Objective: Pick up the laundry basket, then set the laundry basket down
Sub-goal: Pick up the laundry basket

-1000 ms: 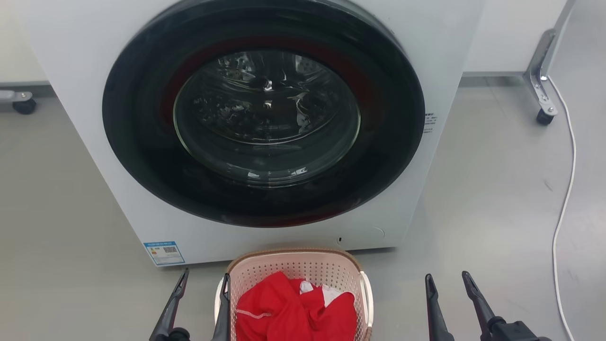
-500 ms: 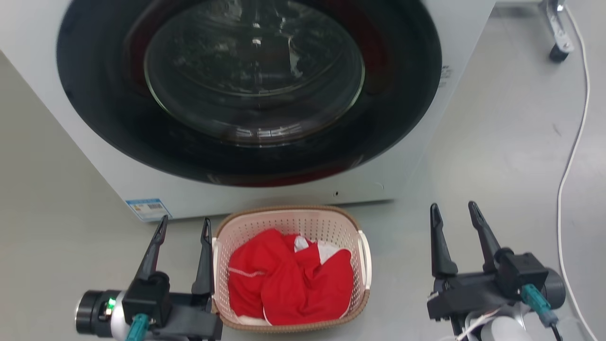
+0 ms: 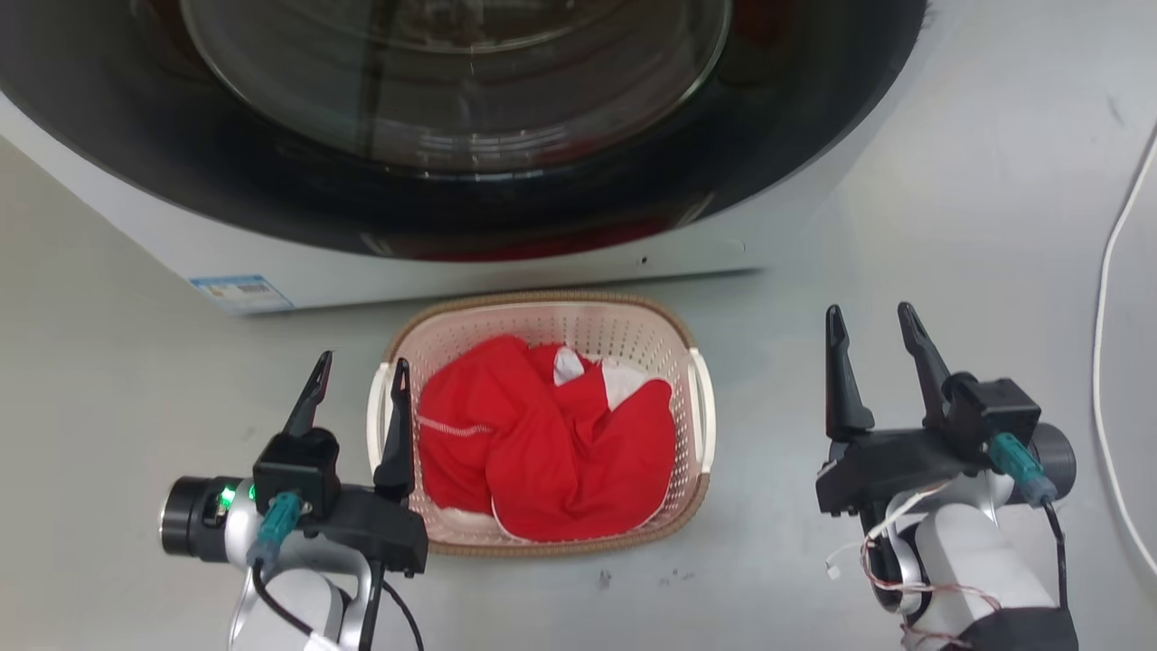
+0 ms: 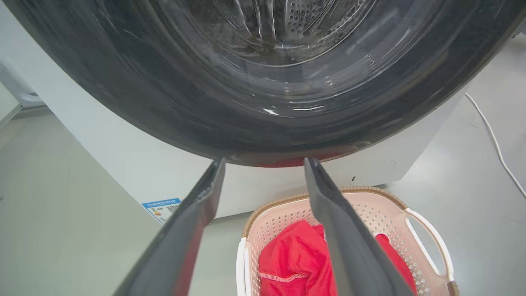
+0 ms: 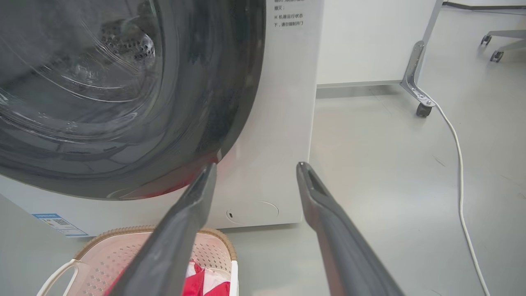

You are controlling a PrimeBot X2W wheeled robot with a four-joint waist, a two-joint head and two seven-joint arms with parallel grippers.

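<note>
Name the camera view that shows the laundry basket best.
Head view: almost all of the laundry basket shows, rim and both handles. The left wrist view cuts off its near part, one finger across it; the right wrist view catches a corner.

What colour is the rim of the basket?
The rim is tan with a woven look; the head view shows it best.

The laundry basket [image 3: 542, 299] is set on the floor [image 3: 108, 380] just before the washer [image 3: 452, 276], with clothing [image 3: 542, 452] lying in it. The left gripper [image 3: 362, 362] is placed at its left edge (one finger over the handle); the right gripper [image 3: 868, 310] is placed well apart, rightward.
</note>
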